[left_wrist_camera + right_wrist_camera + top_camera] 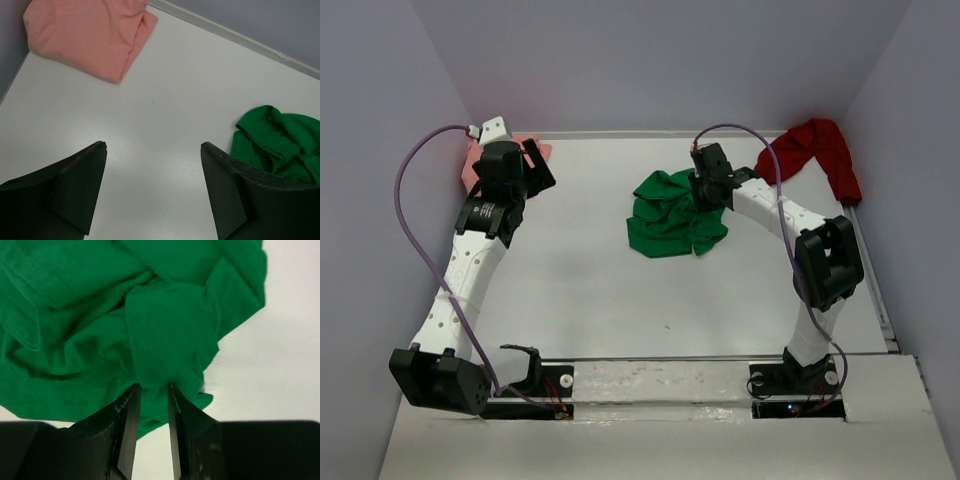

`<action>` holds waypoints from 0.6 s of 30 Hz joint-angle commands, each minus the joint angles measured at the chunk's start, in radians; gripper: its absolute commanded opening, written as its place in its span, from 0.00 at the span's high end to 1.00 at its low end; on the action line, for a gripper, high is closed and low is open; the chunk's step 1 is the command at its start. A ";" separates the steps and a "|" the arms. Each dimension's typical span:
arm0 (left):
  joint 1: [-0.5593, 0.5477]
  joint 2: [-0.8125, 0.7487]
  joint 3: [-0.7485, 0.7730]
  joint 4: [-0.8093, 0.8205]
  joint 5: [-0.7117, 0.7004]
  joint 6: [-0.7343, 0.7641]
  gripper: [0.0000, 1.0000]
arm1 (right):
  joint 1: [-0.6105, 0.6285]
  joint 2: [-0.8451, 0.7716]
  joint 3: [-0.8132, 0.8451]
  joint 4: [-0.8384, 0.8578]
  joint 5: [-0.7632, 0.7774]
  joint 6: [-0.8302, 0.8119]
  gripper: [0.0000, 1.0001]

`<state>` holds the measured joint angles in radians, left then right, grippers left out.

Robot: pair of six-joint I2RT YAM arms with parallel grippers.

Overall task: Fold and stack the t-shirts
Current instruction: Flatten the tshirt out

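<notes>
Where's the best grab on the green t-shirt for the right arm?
Pinch the raised ridge of cloth near the right edge of the green t-shirt, coming down from above. It lies as a crumpled heap on the table; no clean hem shows, and that ridge stands proud enough to straddle.

A robotics lab test cell is being looked at here. A bare white counter (590, 290) is boxed in by plain grey-lilac walls (660, 60) on the left, far and right sides. Two white jointed arms, the left arm (470, 270) and the right arm (770, 205), are bolted to black base plates (790, 385) at the near edge. Purple cables (405, 220) are looped loosely along them. Clothing is seen merely as loose pieces: a green t-shirt (670, 220) mid-counter, a salmon-pink t-shirt (472, 160) far left and a dark red t-shirt (815, 145) far right.
</notes>
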<state>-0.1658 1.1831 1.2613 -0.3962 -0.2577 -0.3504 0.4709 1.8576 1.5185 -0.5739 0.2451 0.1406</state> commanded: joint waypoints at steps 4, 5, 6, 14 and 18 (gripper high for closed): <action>0.005 -0.014 -0.016 0.048 0.046 -0.004 0.14 | 0.002 -0.051 -0.096 0.092 -0.078 0.091 0.70; 0.003 -0.014 -0.025 0.057 0.055 -0.002 0.14 | 0.002 -0.046 -0.104 0.097 -0.085 0.090 0.70; 0.003 -0.016 -0.030 0.057 0.055 -0.004 0.15 | 0.002 -0.043 -0.106 0.098 -0.092 0.088 0.70; 0.003 -0.019 -0.043 0.071 0.078 -0.002 0.15 | 0.002 -0.015 -0.063 0.103 -0.101 0.033 0.71; 0.003 -0.020 -0.042 0.079 0.083 0.004 0.15 | 0.002 -0.038 -0.026 0.101 -0.098 0.013 0.64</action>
<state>-0.1661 1.1862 1.2194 -0.3611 -0.1947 -0.3527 0.4709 1.8565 1.4242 -0.5159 0.1562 0.1852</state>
